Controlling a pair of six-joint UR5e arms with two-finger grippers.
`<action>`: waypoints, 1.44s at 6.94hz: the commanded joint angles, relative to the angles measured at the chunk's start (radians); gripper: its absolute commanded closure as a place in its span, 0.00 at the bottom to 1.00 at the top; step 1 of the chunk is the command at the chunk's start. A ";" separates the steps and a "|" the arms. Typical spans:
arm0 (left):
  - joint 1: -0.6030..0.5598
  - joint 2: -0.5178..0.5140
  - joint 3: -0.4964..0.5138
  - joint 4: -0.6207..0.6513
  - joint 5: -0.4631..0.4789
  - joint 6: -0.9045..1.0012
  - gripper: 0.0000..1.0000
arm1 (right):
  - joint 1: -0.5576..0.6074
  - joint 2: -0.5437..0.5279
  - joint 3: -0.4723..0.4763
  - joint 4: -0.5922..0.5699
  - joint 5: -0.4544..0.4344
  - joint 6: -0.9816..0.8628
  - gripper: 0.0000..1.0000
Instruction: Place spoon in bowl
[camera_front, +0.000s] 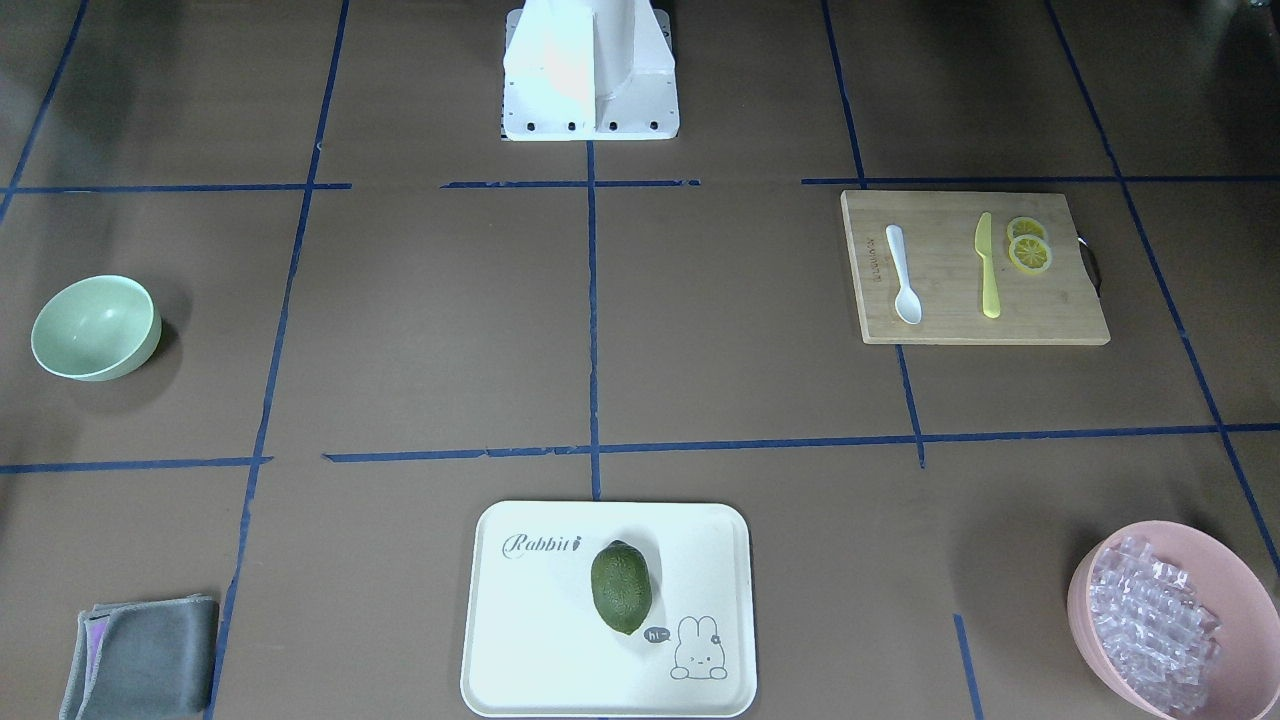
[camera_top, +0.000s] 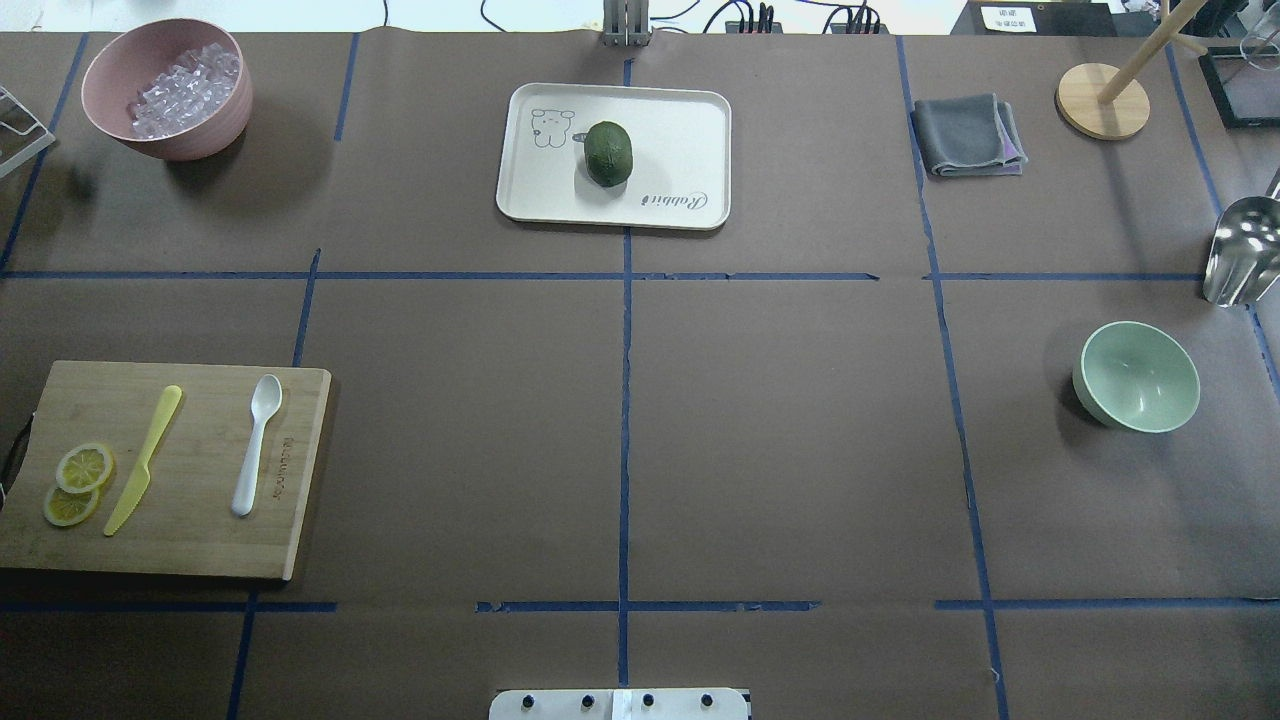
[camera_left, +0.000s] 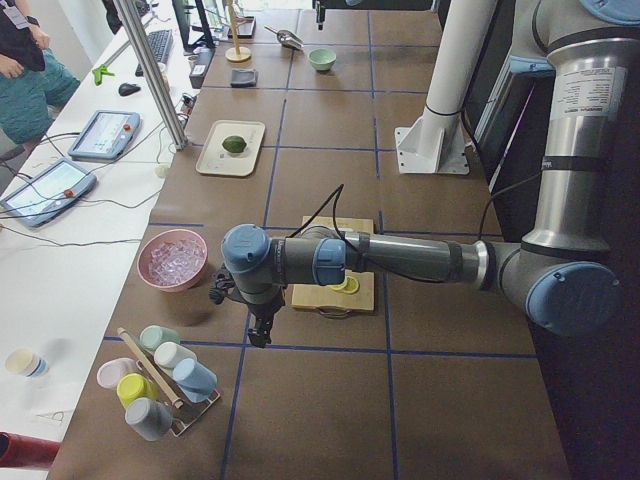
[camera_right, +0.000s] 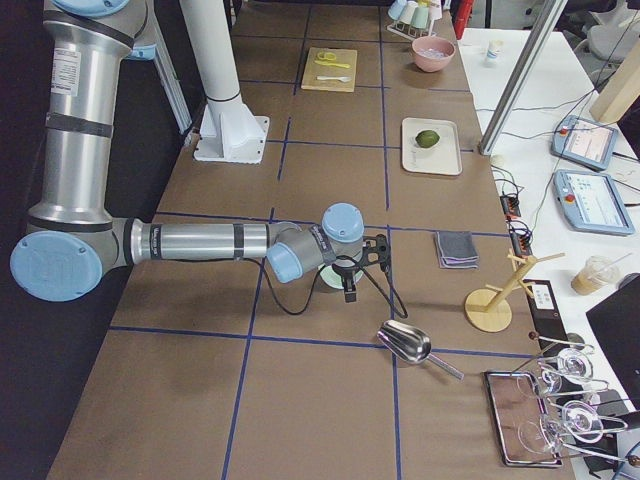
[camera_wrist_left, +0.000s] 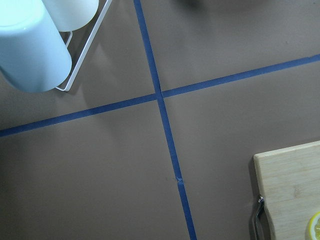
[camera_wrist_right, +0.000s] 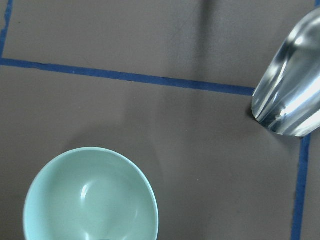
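Note:
The white spoon (camera_top: 256, 443) lies on a wooden cutting board (camera_top: 190, 550) at the table's left, scoop pointing away from the robot; it also shows in the front view (camera_front: 903, 275). The mint-green bowl (camera_top: 1137, 376) stands empty at the far right, and shows in the right wrist view (camera_wrist_right: 90, 197). My left gripper (camera_left: 258, 335) hangs over the table beside the board's outer end, seen only in the left side view. My right gripper (camera_right: 349, 290) hangs beside the bowl, seen only in the two side views. I cannot tell whether either is open or shut.
A yellow knife (camera_top: 145, 458) and lemon slices (camera_top: 75, 480) share the board. A pink bowl of clear cubes (camera_top: 165, 90), a tray (camera_top: 690, 120) with a green fruit, a grey cloth (camera_top: 965, 135) and a metal scoop (camera_top: 1240, 250) stand around. A cup rack (camera_left: 155, 375) stands near the left gripper.

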 joint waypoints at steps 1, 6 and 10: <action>0.000 0.002 0.000 0.000 -0.001 0.002 0.00 | -0.130 0.049 -0.116 0.078 -0.097 0.075 0.02; 0.000 0.002 -0.004 0.000 -0.003 0.001 0.00 | -0.138 0.066 -0.095 0.080 -0.074 0.096 0.98; 0.000 0.007 -0.013 0.001 -0.001 -0.003 0.00 | -0.165 0.107 0.049 0.063 -0.033 0.305 1.00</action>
